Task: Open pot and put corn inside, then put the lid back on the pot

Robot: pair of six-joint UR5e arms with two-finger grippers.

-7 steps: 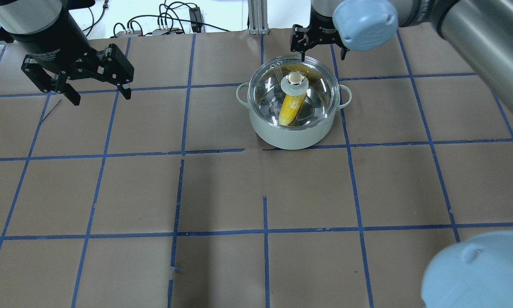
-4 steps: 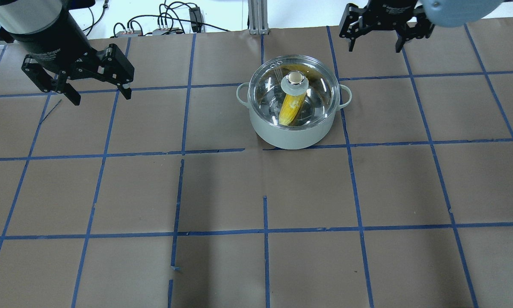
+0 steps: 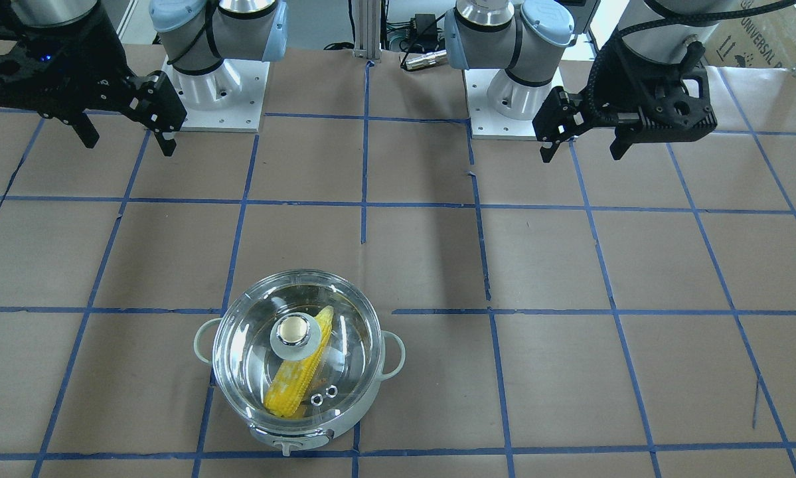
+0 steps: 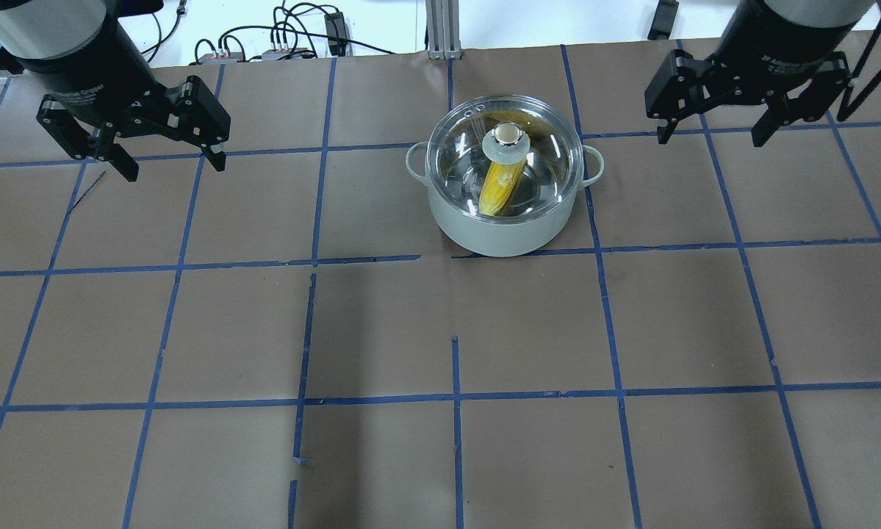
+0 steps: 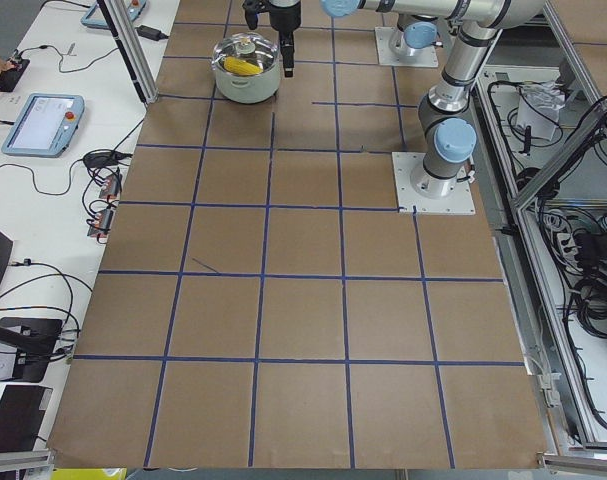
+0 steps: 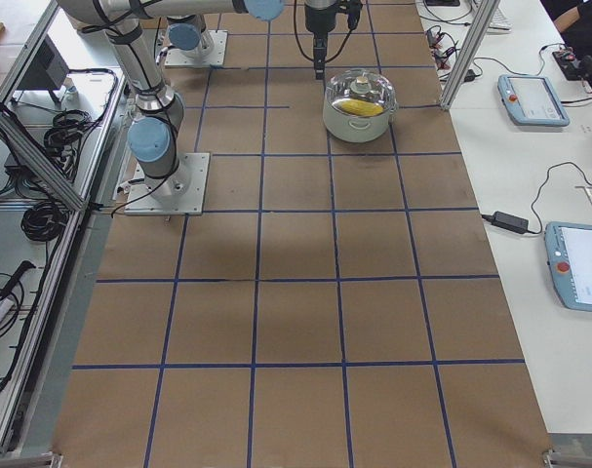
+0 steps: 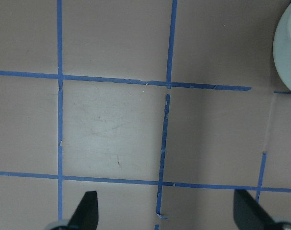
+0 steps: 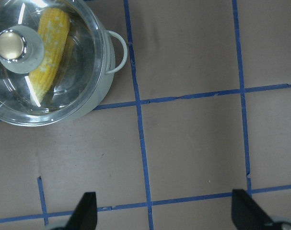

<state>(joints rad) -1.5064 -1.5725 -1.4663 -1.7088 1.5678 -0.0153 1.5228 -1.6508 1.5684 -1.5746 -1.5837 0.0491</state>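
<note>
A: Positions of the task's things are to be logged.

B: The pot (image 4: 502, 234) is set on the desk (image 4: 381, 330), toward the far edge and slightly on the robot's right. The corn (image 4: 500, 189) is seen lying slanted inside it, under the lid (image 4: 550, 158), which appears seated level on the rim. The task is judged as good as done.

A: Claws?

B: The left claw (image 4: 175, 167) is held spread wide with nothing in it, well apart from the pot. The right claw (image 4: 711, 138) is likewise released and empty, off to the pot's other side.

A: Handling, should the lid need lifting?

B: The glass is judged stiff, breakable and slick, so the rim is not to be pinched. The knob (image 4: 508, 136) at the centre is taken as the one sound hold. The pot is reckoned fairly heavy and would be carried by its loop handle (image 4: 413, 163). The corn is judged light, firm and inclined to roll, and is best gripped across the middle.
</note>
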